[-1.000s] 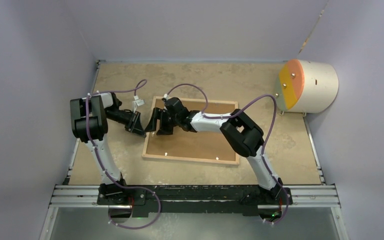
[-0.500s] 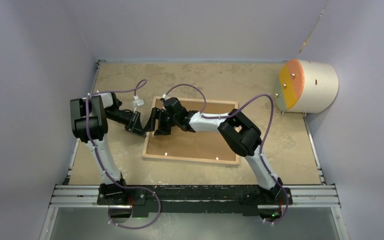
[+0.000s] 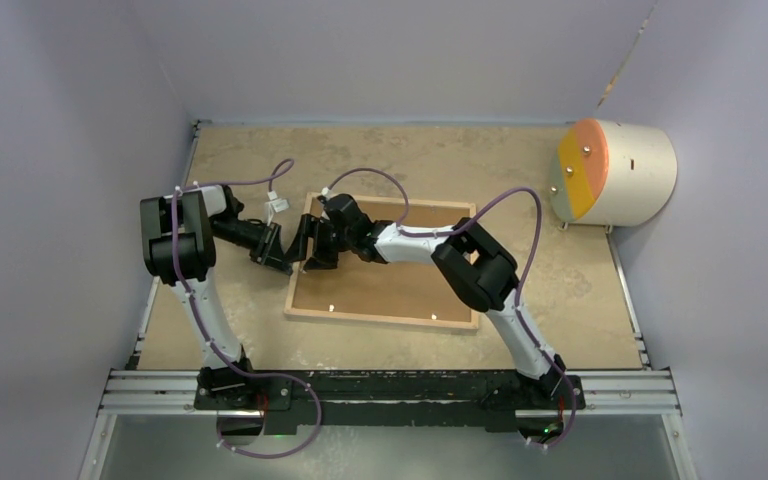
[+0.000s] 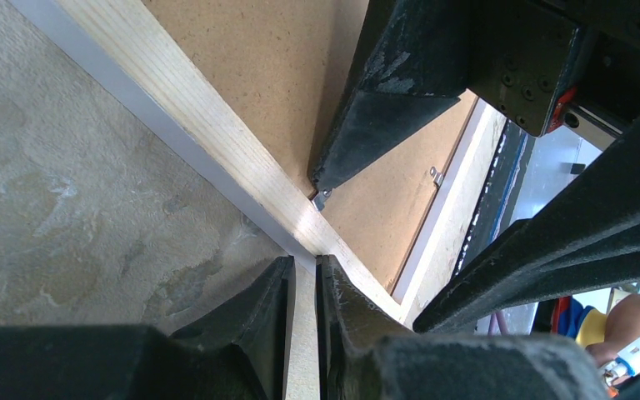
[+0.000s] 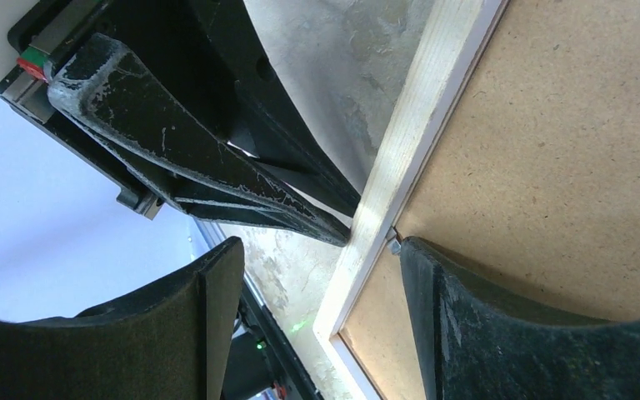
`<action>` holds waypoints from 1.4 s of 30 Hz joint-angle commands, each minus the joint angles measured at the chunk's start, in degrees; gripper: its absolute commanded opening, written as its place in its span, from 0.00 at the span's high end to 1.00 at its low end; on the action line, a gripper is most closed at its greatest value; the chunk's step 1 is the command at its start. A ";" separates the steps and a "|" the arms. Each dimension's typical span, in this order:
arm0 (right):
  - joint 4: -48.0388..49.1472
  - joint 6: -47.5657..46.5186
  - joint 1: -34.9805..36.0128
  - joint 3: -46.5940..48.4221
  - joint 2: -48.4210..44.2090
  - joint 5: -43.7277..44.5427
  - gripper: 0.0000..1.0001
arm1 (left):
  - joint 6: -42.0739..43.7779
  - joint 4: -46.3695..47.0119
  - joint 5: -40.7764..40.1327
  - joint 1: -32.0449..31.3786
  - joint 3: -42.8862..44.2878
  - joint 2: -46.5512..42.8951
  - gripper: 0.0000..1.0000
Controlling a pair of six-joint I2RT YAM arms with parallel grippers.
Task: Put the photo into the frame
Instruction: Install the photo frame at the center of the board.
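Left gripper (image 4: 303, 293) jaws shut against the outer side of the frame's thin wooden rim. Right gripper (image 5: 310, 248) jaws spread beside a metal tab (image 5: 392, 244). Frame reads light, rigid: hold the rim.

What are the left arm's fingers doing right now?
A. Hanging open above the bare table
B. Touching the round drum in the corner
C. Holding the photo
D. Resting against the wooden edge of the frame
D: in the left wrist view the left arm's fingers are closed against the outer side of the light wood rim of the frame, with no rim between them.
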 commanded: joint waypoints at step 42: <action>-27.84 -54.18 15.09 -24.15 -28.52 31.17 0.41 | 4.93 1.46 -9.58 1.87 0.16 -14.31 0.30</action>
